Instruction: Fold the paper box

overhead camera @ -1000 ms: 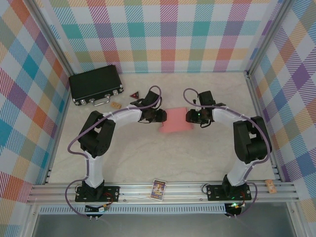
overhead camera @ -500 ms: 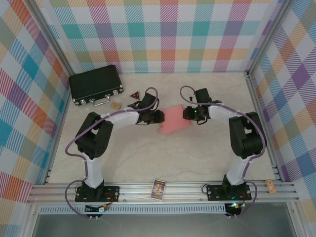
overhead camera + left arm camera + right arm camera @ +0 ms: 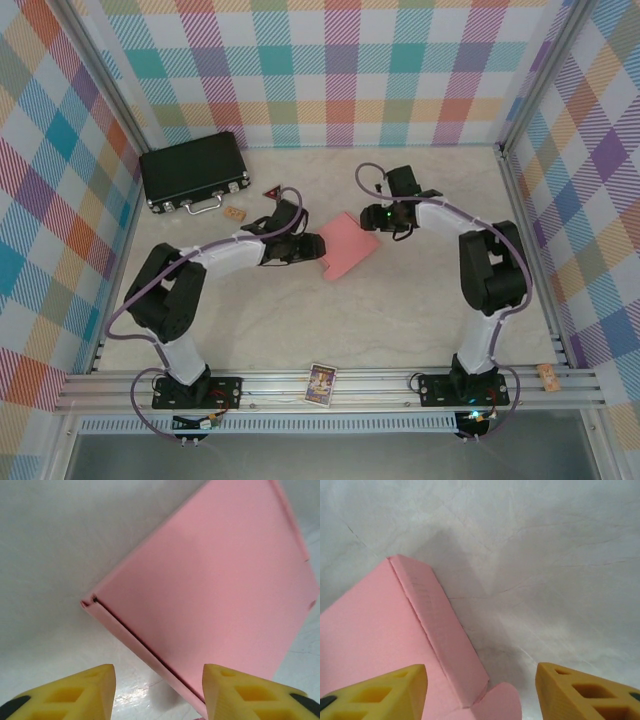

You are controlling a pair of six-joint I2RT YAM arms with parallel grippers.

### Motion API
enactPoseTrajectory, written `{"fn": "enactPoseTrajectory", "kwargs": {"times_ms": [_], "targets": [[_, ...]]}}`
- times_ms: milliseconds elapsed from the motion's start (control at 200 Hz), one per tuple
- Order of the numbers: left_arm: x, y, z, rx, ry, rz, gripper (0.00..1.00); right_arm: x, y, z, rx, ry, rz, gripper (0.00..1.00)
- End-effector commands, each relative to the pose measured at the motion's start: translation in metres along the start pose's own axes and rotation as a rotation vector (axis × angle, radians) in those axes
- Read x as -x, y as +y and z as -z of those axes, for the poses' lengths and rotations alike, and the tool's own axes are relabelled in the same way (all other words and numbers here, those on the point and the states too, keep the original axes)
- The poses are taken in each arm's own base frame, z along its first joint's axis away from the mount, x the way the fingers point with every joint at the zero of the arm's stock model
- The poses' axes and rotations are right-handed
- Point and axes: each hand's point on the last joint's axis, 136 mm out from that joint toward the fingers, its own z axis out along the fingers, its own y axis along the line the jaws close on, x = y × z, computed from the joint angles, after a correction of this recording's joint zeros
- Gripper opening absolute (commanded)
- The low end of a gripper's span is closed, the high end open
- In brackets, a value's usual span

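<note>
Pink card: one box [image 3: 347,246] lies mid-table [image 3: 420,300], set between two grippers. The left gripper [image 3: 159,676] holds its two yellow fingers apart at the box's long edge. The right gripper [image 3: 481,670] is also spread, a rounded flap between its fingers. One black case [image 3: 193,172] sits far left, and one card [image 3: 320,382] is on the near rail.

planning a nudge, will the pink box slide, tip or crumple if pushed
The box probably slides easily: thin card, likely light, on a smooth table. Its edges look thin, so a hard push may dent it. The loose rounded flap would likely bend first.
</note>
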Motion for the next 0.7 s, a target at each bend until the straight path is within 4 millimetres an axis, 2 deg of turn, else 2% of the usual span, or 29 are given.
{"fn": "enactPoseTrajectory", "kwargs": {"times_ms": [0,70,155,275,365,505,695], "targets": [[0.033,0.009,0.031,0.054,-0.098,-0.045,0.53,0.011,0.006,0.044,0.047,-0.089,-0.062,0.62],[0.046,0.01,0.034,0.058,-0.123,-0.098,0.56,-0.002,0.012,0.055,0.105,-0.091,-0.107,0.62],[0.061,0.008,0.028,0.042,-0.145,-0.181,0.58,-0.022,0.023,0.059,0.203,-0.096,-0.181,0.63],[0.073,-0.003,0.012,-0.017,-0.14,-0.297,0.59,-0.051,0.024,0.057,0.273,-0.112,-0.337,0.64],[0.076,-0.011,-0.001,-0.087,-0.138,-0.352,0.64,-0.069,0.025,0.052,0.301,-0.12,-0.39,0.66],[0.072,-0.019,-0.021,-0.192,-0.097,-0.369,0.64,-0.082,0.04,0.04,0.363,-0.107,-0.399,0.67],[0.061,-0.017,-0.035,-0.225,-0.037,-0.332,0.62,-0.081,0.049,0.019,0.419,-0.108,-0.423,0.67]]}}
